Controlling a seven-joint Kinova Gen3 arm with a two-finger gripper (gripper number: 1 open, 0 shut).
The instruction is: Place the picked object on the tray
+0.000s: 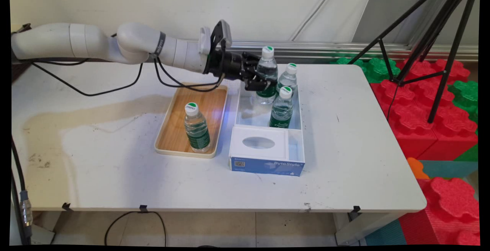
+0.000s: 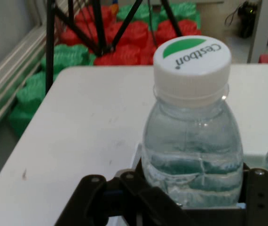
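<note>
Bottle (image 1: 267, 74): clear plastic, filled with water, probably heavy and slippery.
Hold: on the body, below the cap (image 2: 192, 61).
Gripper (image 1: 257, 79): jaws closed around bottle.

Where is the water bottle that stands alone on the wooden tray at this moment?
In the main view, the lone water bottle stands upright at the near end of the wooden tray, left of the white box that holds the other three bottles.

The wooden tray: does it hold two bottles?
No, the wooden tray holds only one bottle; the other three bottles stand in the white box beside it.
</note>
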